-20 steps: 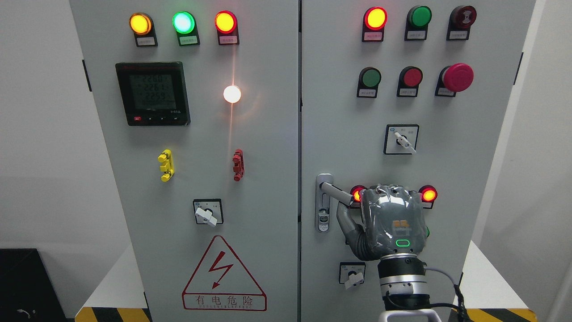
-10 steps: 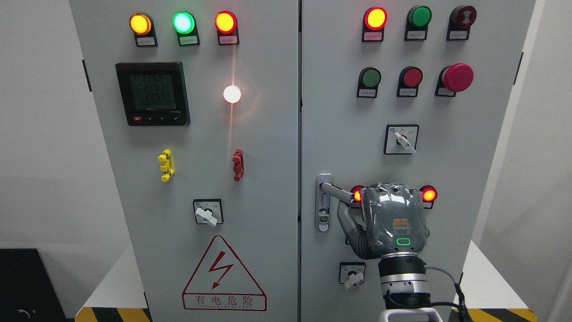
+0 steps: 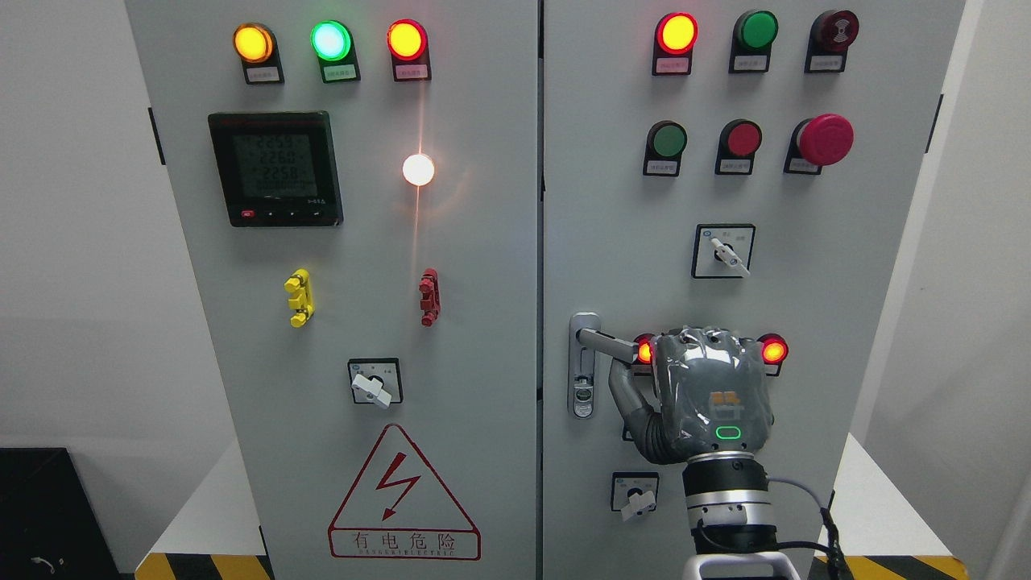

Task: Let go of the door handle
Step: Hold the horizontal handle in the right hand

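The right robot hand (image 3: 709, 399) has barely moved over the last second, and its fingers remain curled over the door handle (image 3: 606, 343) on the cabinet's right door (image 3: 805, 306), thumb beneath; release looks barely begun. The cabinet stands on a white bench (image 3: 874, 499) between pale walls.

A digital meter (image 3: 275, 169) is sitting high on the left door. Above the meter, amber (image 3: 253, 43), green (image 3: 331, 40) and red lamps (image 3: 407, 39) are glowing in a row. Right of the meter, a white lamp (image 3: 418, 169) is shining. Below the meter, a yellow clip (image 3: 299, 297) and a red clip (image 3: 429, 297) are standing side by side, a rotary switch (image 3: 374, 383) under them, and a hazard triangle (image 3: 403, 498) lowest. Far right of the meter, a red mushroom button (image 3: 825, 139) is protruding.
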{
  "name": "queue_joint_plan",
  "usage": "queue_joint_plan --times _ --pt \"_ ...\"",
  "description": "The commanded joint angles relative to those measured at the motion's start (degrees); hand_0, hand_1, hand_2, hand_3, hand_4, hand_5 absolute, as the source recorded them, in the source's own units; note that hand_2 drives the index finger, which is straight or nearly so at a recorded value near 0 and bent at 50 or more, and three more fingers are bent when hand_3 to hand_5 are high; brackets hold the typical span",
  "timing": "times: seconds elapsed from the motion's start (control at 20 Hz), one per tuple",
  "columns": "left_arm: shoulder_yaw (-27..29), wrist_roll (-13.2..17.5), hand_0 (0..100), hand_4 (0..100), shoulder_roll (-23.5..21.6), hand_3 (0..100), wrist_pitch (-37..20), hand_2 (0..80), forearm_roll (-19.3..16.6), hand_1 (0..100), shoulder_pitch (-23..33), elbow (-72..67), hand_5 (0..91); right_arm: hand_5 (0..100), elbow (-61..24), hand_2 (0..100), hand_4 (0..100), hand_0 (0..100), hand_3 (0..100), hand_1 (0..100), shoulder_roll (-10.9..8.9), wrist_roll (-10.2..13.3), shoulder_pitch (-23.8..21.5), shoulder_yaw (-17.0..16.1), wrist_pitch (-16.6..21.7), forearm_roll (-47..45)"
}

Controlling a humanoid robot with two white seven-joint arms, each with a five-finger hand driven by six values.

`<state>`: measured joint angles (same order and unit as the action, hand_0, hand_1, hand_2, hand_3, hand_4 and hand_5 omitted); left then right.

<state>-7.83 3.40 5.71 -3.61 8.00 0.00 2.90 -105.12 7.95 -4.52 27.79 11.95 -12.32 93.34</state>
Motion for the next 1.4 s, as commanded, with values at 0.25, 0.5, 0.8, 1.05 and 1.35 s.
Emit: queue_joint_plan --times 0.25,0.5,0.8,1.05,1.35 --pt "0.0 0.0 12 0 0.0 0 0.0 0.0 0.0 56 1.1 0.0 0.0 100 0.0 100 100 62 100 32 0.05 0.0 0.1 -0.1 0.0 0.0" --pt "0.0 0.0 12 0 0.0 0 0.0 0.0 0.0 56 1.1 0.0 0.0 100 0.0 100 100 62 100 32 0.05 0.0 0.1 -0.1 0.0 0.0" --pt "0.0 0.0 12 0 0.0 0 0.0 0.0 0.0 56 1.1 0.0 0.0 100 0.0 100 100 63 100 31 0.05 0.1 -0.1 0.0 0.0 0.0" --pt "0.0 0.0 12 0 0.0 0 0.0 0.0 0.0 56 1.1 0.0 0.0 100 -0.4 100 100 64 100 29 0.05 0.1 -0.1 0.0 0.0 0.0" --pt "0.0 0.0 12 0 0.0 0 0.0 0.0 0.0 56 1.1 0.0 0.0 100 -0.4 100 100 62 100 29 0.05 0.1 -0.2 0.0 0.0 0.0"
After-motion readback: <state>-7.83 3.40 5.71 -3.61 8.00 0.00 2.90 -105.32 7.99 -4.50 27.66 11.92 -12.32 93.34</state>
